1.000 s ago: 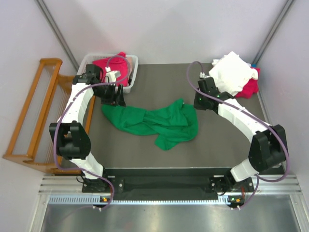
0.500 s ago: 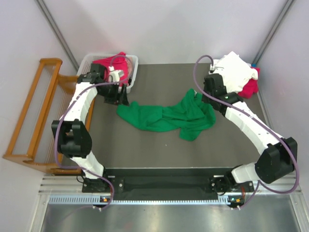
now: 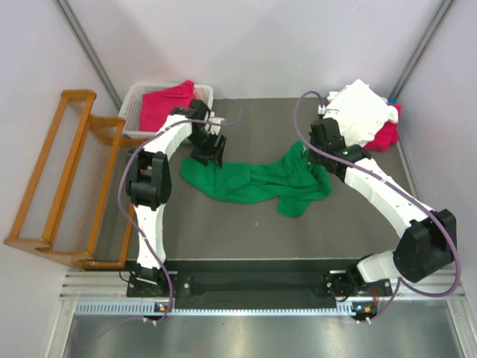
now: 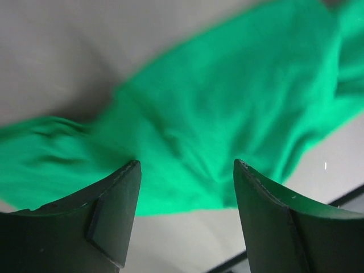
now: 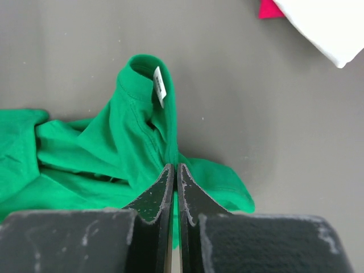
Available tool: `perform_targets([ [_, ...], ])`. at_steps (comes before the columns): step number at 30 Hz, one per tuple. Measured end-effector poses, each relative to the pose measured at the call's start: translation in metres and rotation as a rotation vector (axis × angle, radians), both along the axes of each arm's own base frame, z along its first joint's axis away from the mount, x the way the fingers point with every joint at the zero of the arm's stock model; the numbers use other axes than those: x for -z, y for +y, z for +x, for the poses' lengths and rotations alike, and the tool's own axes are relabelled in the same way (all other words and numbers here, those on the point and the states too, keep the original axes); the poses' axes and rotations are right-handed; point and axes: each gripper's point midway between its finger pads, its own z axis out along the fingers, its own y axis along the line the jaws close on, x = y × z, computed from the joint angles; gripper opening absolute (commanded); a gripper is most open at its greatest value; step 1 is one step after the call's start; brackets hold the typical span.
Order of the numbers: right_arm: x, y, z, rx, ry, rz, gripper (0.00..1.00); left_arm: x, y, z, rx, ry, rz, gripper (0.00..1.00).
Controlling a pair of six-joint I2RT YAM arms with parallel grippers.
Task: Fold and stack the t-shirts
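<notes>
**Q:** What does the surface carry, and what encloses it?

**A:** It is dark grey and matte, bounded by pale walls. An orange wooden rack stands off its left edge. A white slatted basket at the far left corner holds a crimson t-shirt. At the far right corner a white t-shirt lies on a red t-shirt. The green t-shirt lies crumpled across the middle.

**Q:** And the grippers?

**A:** The left gripper hangs over the green t-shirt's left end, jaws spread, grasping nothing. The right gripper is clenched on a fold of the green t-shirt near its labelled collar, at the garment's right end.
</notes>
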Motion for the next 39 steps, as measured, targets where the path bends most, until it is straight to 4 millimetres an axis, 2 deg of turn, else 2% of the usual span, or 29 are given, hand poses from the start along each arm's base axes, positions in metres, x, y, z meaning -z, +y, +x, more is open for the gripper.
perform_targets([
  [3,0.0,0.002,-0.001,-0.005,0.001,0.001,0.0,-0.005,0.008,0.023,-0.046,-0.029,-0.017,0.68],
  [6,0.004,0.002,-0.002,-0.007,0.009,-0.002,0.0,-0.013,0.009,0.029,-0.061,-0.046,-0.027,0.6],
  [8,0.007,0.001,-0.004,-0.008,0.016,-0.005,0.0,-0.015,0.006,0.029,-0.061,-0.048,-0.032,0.49],
  [9,0.008,0.001,-0.004,-0.008,0.018,-0.005,0.0,-0.015,0.005,0.028,-0.062,-0.043,-0.031,0.48],
  [11,0.007,0.001,-0.004,-0.009,0.017,-0.004,0.0,-0.014,0.004,0.026,-0.061,-0.036,-0.027,0.49],
  [12,0.007,0.001,-0.004,-0.009,0.018,-0.004,0.0,-0.013,0.004,0.025,-0.058,-0.033,-0.026,0.56],
  [15,0.007,0.001,-0.004,-0.01,0.018,-0.005,0.0,-0.01,0.003,0.021,-0.055,-0.022,-0.022,0.68],
  [18,0.007,0.001,-0.004,-0.011,0.018,-0.007,0.0,-0.008,0.005,0.019,-0.056,-0.013,-0.011,0.73],
  [24,0.007,0.001,-0.004,-0.012,0.018,-0.008,0.0,-0.007,0.014,0.023,-0.075,-0.02,0.009,0.73],
  [30,0.007,0.001,-0.004,-0.012,0.018,-0.008,0.0,-0.002,0.032,0.031,-0.123,-0.016,0.015,0.69],
  [34,0.007,0.001,-0.004,-0.012,0.018,-0.008,0.0,0.003,0.036,0.038,-0.141,-0.013,0.022,0.58],
  [35,0.007,0.001,-0.004,-0.012,0.018,-0.007,0.0,0.004,0.035,0.04,-0.142,-0.015,0.019,0.51],
  [39,0.007,0.001,-0.004,-0.012,0.018,-0.007,0.0,0.008,0.032,0.041,-0.142,-0.006,0.014,0.33],
])
